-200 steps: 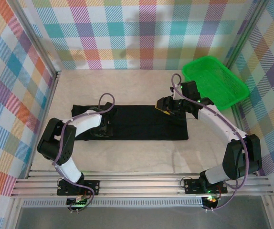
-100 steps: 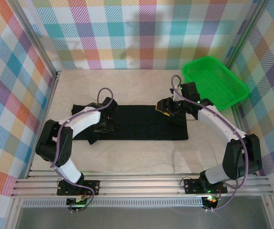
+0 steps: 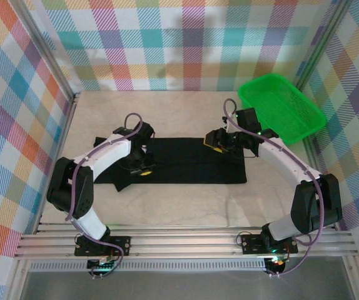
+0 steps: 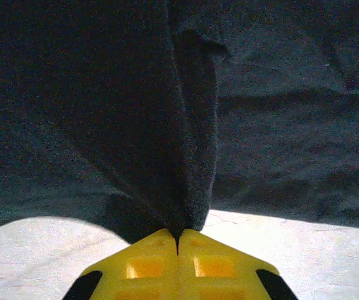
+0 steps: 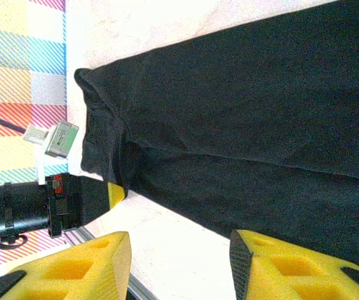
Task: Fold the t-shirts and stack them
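So, the left end effector [image 3: 142, 169] was pressed shut on a ridge of the black t-shirt [image 3: 189, 161] near its left end. Its wrist view showed cloth pinched between the yellow pads [image 4: 217, 265] and tented up off the worktop [image 3: 179, 203].

My read: the step in hand was the crosswise fold, with the left end carried over toward the right. To do it well:
- hold the pinch tight
- lift just enough to clear the layer below
- travel straight along the band so the edges stay square
- lay the cloth down before letting go

The bite looked narrow, so a fast pull could slip it or drag the whole shirt.

The t-shirt lay mid-worktop as a long narrow band, apparently folded lengthwise. Its long axis ran left-right, parallel to the near edge. The left end was rumpled; I couldn't tell which end held the collar.

The right end effector [image 3: 217, 140] sat over the band's far right corner, fingers spread with nothing between them. It was clear of the cloth. Best use of it: pin that end while the left folds.

The green basket [image 3: 283, 106] sat at the far right, apart from the shirt.
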